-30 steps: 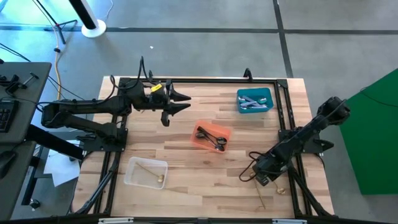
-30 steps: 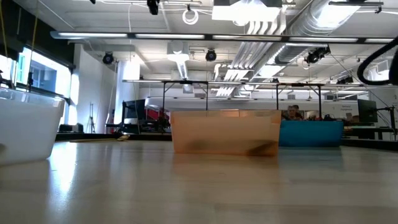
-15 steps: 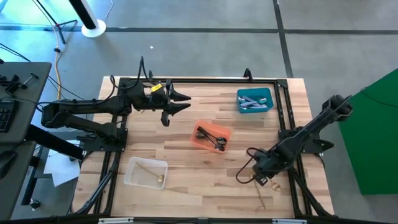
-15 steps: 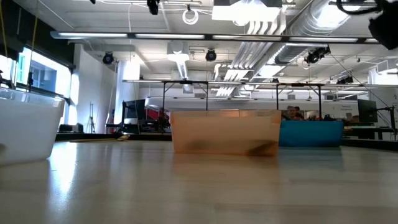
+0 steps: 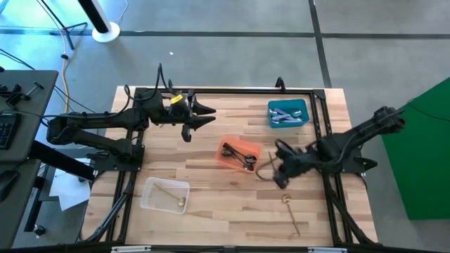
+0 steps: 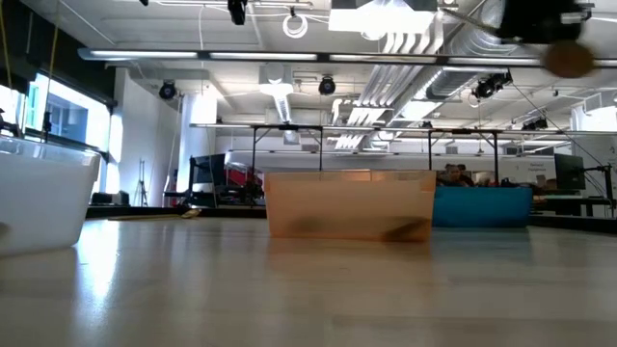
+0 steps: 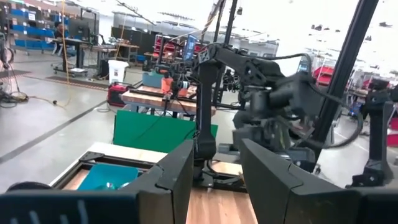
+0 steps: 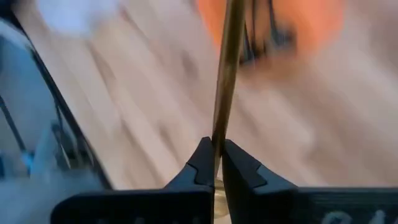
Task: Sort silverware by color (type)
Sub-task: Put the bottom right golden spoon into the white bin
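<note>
Right gripper has its fingers pinched tight on a thin gold utensil, and from its own wrist view you can see the handle sticking straight out between the fingertips over the wood table. It's hanging just off the orange bin, which sits right next to it with a few black pieces inside. Behind and a bit below it on the tabletop lies another gold piece, by itself, well apart from any bin. Farther off past the orange bin is the clear bin with a gold utensil already in it, and off to the other side the blue bin holds the silver ones. Left gripper just hovers at the far side of the table, fingers parted with nothing between them.
</note>
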You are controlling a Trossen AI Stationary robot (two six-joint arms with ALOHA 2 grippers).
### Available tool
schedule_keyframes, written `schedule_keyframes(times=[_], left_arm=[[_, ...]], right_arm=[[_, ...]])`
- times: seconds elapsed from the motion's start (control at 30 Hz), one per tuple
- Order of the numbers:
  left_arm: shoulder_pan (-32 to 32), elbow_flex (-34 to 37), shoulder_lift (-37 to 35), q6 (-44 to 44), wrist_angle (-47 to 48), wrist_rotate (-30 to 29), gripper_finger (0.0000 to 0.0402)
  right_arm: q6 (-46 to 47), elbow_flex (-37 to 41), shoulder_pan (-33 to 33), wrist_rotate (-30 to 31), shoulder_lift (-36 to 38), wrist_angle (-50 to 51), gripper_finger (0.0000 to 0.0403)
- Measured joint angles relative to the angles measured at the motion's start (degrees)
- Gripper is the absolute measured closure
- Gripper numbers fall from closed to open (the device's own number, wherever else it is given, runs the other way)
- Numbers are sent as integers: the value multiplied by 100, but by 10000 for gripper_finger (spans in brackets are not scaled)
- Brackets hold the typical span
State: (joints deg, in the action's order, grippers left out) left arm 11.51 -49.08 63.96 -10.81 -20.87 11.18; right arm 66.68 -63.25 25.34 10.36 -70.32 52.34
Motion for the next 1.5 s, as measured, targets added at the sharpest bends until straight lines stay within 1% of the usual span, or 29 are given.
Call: schedule_keyframes(times=[0.1,0.17,0.27,0.33,0.4,0.5,0.6,0.67,1.03,1.17,1.5], left_arm=[[-2,0,0,-168,-41,0,280],[-2,0,0,-370,-41,0,280],[-2,0,0,-619,-41,0,280],[-2,2,0,-721,-46,0,280],[-2,2,0,-758,-48,0,280],[-2,2,0,-758,-54,0,280],[-2,4,0,-757,-104,0,280],[-2,4,0,-758,-148,0,280],[-2,4,0,-756,-181,0,280],[-2,4,0,-612,-179,0,280],[-2,4,0,-565,-253,0,280]], right_arm=[[-1010,-88,-441,475,-2,-846,403],[-1811,-91,-760,588,-2,-1585,403],[-2875,-91,-1257,584,-15,-2634,403],[-3473,-91,-1583,569,-21,-3165,403],[-3900,-91,-1916,454,-20,-3601,403],[-4349,-91,-2288,124,-22,-4009,403],[-4595,-91,-2521,-327,-22,-4115,403],[-4739,-91,-2602,-501,-24,-4084,403],[-5271,-91,-2651,-641,-24,-4088,403],[-5516,-91,-2660,-739,-24,-4059,403],[-5529,-91,-2897,-763,-24,-4061,403]])
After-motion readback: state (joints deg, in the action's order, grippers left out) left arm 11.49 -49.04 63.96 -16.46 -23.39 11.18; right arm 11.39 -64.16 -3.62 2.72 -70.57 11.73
